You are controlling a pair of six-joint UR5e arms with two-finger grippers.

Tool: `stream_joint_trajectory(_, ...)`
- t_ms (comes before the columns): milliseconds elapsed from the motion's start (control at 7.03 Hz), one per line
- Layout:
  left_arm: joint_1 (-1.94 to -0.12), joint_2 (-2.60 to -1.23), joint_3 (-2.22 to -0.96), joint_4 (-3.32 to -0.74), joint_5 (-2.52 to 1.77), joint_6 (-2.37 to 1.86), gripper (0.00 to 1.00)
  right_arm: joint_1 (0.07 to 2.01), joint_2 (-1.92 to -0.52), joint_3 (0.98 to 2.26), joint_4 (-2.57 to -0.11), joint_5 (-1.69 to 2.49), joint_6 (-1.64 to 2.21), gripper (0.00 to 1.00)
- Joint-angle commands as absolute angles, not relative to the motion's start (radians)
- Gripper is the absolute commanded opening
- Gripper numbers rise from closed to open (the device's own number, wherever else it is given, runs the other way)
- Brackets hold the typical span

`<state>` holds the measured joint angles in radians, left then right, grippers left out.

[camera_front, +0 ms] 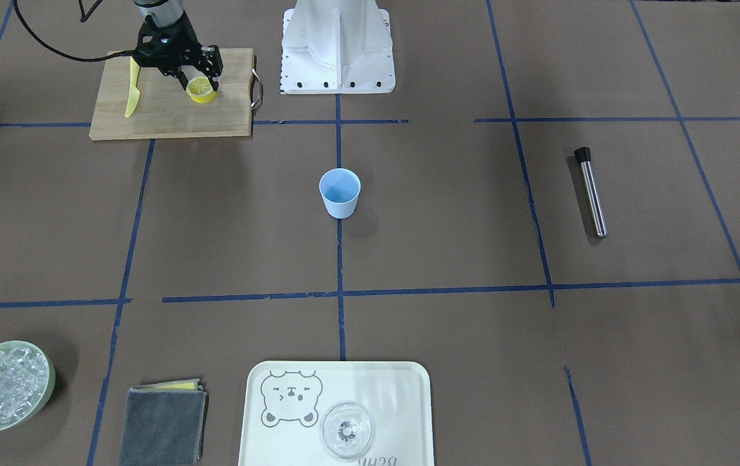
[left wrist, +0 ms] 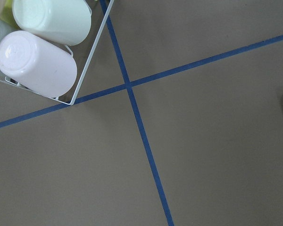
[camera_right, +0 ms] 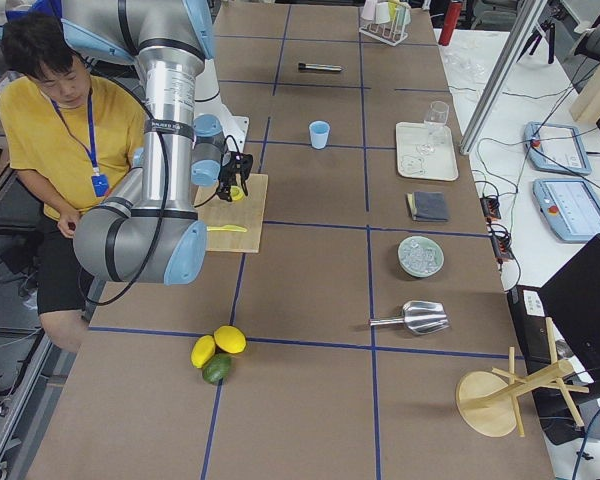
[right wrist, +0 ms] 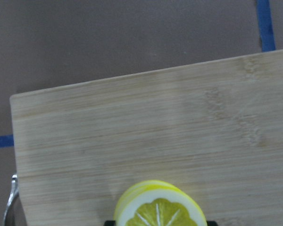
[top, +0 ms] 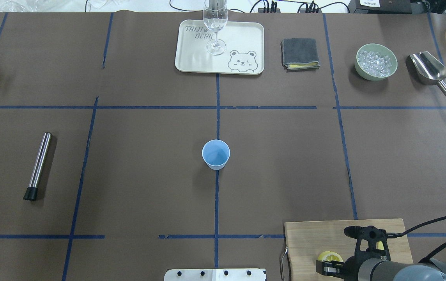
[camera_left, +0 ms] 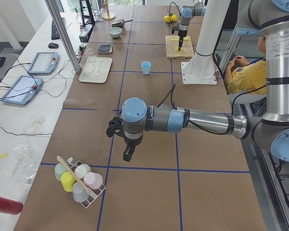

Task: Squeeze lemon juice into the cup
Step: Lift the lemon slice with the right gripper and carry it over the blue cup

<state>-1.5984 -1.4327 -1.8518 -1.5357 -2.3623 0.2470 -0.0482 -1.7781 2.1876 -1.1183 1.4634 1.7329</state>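
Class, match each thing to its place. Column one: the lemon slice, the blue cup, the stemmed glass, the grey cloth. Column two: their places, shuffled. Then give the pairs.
Things
1. lemon
2. cup
3. stemmed glass
4. grey cloth

Places
A. on the bear tray
B. on the wooden board
C. on the bare table, beside the tray
D. alone on the middle tape line

Pairs: 1-B, 2-D, 3-A, 4-C

Opposed overviews sharing cup (camera_front: 339, 194); wrist-cams seemingly downward
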Motion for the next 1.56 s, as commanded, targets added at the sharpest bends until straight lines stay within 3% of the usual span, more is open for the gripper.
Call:
stream_joint_trajectory(0,-1.598,-1.433,-1.852,-1.536,-2.362,0.247,1.00,-0.037,-1.779,2.194,-1.118,1.463,1.733,0.55)
stream_joint_trajectory(711,-1.600,-1.424,-1.855,-1.536,-2.364,0.247,1.00,-0.011,-1.793,2.230,-1.121,1.465,1.733,0.56)
stream_joint_trajectory(995,-1.600,-1.422,-1.855,-1.536,-2.364,0.247,1.00,0.008,-1.786,2.334,-1.245,1.488,1.733,0.56)
stream_joint_trajectory(1280,-1.601,-1.419,-1.856,-1.536,-2.376,0.247,1.00,0.107,-1.682,2.333,-1.296,1.586,1.733,0.56)
stream_joint_trajectory(1422,-1.601,-1.408,-1.861,-1.537,-2.384,0.247,1.00,0.154,-1.546,2.306,-1.398,1.592,1.732,0.56)
